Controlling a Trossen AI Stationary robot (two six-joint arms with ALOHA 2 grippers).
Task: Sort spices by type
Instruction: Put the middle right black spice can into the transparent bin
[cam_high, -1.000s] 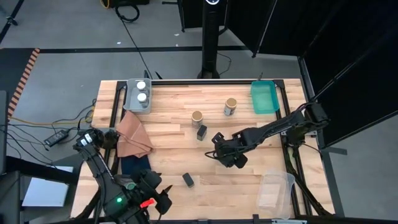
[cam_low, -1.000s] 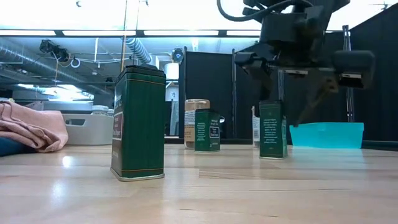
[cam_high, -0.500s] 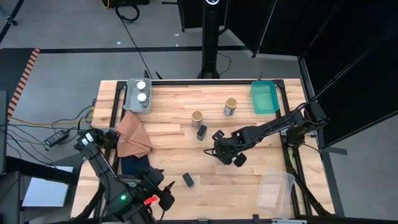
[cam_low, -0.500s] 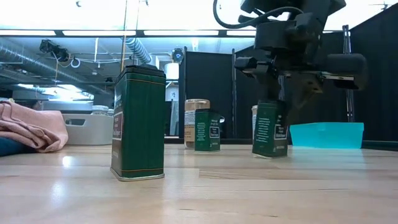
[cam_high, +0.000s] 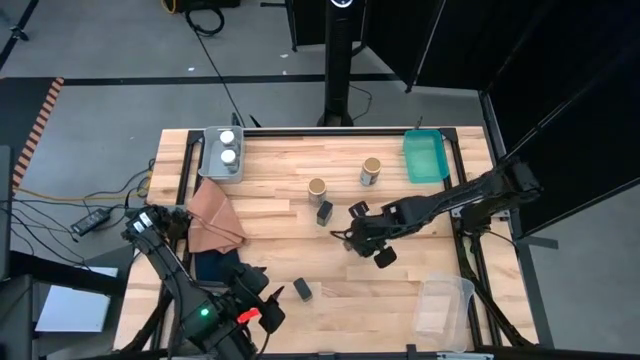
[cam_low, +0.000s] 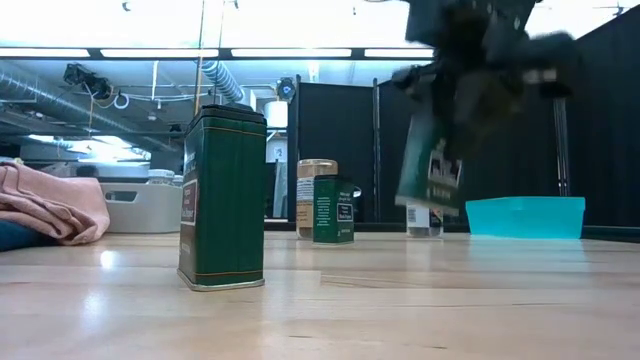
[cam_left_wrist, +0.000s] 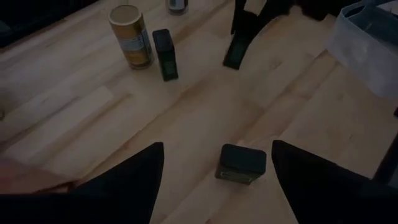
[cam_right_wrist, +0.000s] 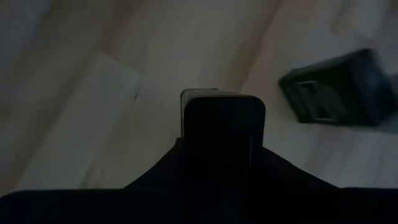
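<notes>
My right gripper (cam_high: 356, 232) hangs over the middle of the table, shut on a dark green spice tin (cam_low: 430, 168) that is off the wood and tilted. A second tin (cam_high: 324, 212) stands beside a tan-lidded jar (cam_high: 317, 189). Another tan-lidded jar (cam_high: 371, 172) stands farther back. A third tin (cam_high: 302, 289) stands near the front, ahead of my open left gripper (cam_left_wrist: 217, 186). Two white-lidded jars (cam_high: 228, 147) sit in a grey tray (cam_high: 212, 165) at the far left. My right gripper pinches the tin's upper end (cam_right_wrist: 222, 121) between its two fingers, coming from above. The tin hangs below the fingers, tilted, with its bottom (cam_low: 428, 205) clear of the table.
A teal tray (cam_high: 425, 157) lies at the far right. A clear plastic container (cam_high: 445, 305) sits at the near right corner. A brown cloth (cam_high: 212, 215) and a navy cloth (cam_high: 215, 265) lie at the left edge.
My right gripper has shut on the tin that stood mid-table and raised it. The tin first tipped on its base. Now it hangs tilted, clear of the wood, a little farther toward the table's far edge.
</notes>
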